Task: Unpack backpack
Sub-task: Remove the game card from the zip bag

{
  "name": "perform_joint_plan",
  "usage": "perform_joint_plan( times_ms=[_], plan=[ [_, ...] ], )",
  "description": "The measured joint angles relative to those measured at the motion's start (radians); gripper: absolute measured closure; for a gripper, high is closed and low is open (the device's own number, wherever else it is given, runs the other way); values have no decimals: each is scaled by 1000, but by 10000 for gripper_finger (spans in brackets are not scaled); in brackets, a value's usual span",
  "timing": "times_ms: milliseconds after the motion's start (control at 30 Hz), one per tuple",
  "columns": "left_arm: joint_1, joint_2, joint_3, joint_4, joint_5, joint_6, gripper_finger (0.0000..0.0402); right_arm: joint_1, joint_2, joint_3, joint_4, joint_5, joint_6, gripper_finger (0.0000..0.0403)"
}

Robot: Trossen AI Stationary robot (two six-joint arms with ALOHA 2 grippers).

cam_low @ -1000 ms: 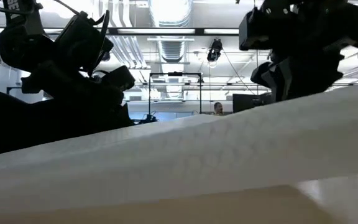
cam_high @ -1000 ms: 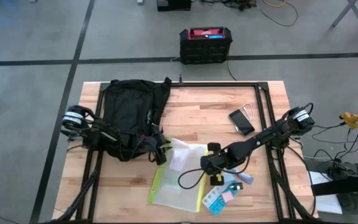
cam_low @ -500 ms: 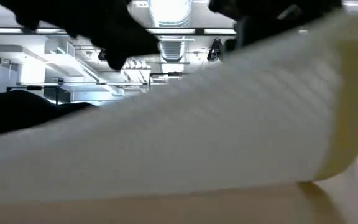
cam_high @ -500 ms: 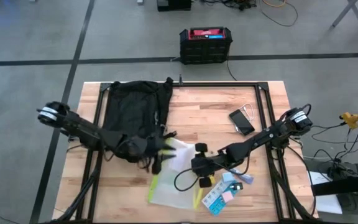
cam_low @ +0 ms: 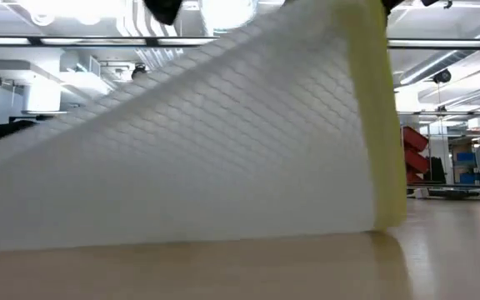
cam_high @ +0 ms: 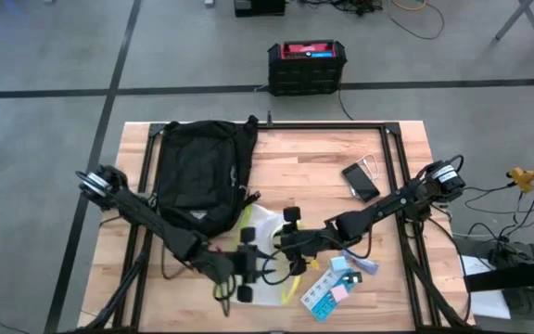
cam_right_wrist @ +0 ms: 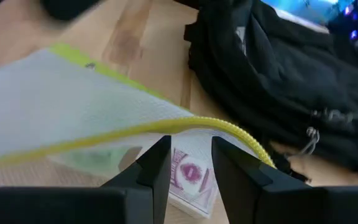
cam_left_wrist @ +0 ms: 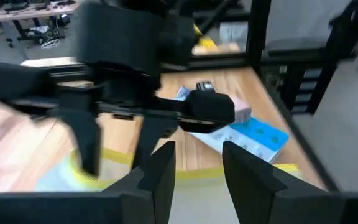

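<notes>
The black backpack (cam_high: 197,176) lies flat at the table's far left, and shows too in the right wrist view (cam_right_wrist: 291,74). A white mesh pouch with a yellow zip edge (cam_high: 269,232) (cam_low: 223,150) stands tilted up near the front edge. My right gripper (cam_high: 276,246) (cam_right_wrist: 191,146) is open at the pouch's right side. My left gripper (cam_high: 260,272) (cam_left_wrist: 197,155) faces it from the left, open. The yellow edge shows beyond the left gripper's fingertips; whether they touch the pouch, I cannot tell. My right gripper is at the pouch's yellow zip edge (cam_right_wrist: 188,126), which rises to a peak at the fingertips and sags to both sides. The fingers come from the table's right, slanting down. That side of the pouch is lifted; its lower edge (cam_low: 182,242) stays on the table.
A phone (cam_high: 360,181) lies at the far right. Blue-and-white cards (cam_high: 327,292) lie near the front edge, right of the pouch. A card with a pink mark (cam_right_wrist: 188,177) shows under the lifted pouch. A black-and-red box (cam_high: 307,67) stands on the floor beyond the table.
My left gripper has left the backpack's near end and gone toward the near edge and right, up to the pouch. My right gripper has gone toward the table's left, and the pouch's right side has tipped from nearly flat to steeply raised.
</notes>
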Motion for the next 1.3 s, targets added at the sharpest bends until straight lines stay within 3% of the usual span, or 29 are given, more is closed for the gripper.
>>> perform_joint_plan(
  times_ms=[167, 333, 600, 733, 867, 1133, 1200, 1300],
  plan=[
    [10, 118, 194, -302, -14, 6, 284, -6, 0, 0, -45, -2, -80, 262],
    [24, 189, 364, -537, 10, 19, 284, -11, 0, 0, -86, -2, -58, 221],
    [34, 247, 538, -629, 194, 167, 284, -29, 0, -1, -102, -47, -63, 178],
    [69, 277, 554, -661, 284, 212, 284, -44, 6, -1, -116, -133, -64, 162],
    [110, 291, 554, -699, 358, 249, 283, -57, 14, -5, -152, -143, -53, 148],
    [129, 292, 547, -736, 340, 417, 283, -79, 14, -6, -173, -147, -29, 123],
    [129, 294, 546, -733, 292, 422, 283, -82, 14, -6, -156, -111, 11, 120],
    [124, 294, 555, -787, 117, 382, 284, -90, 14, -3, -126, -46, 98, 120]
  ],
)
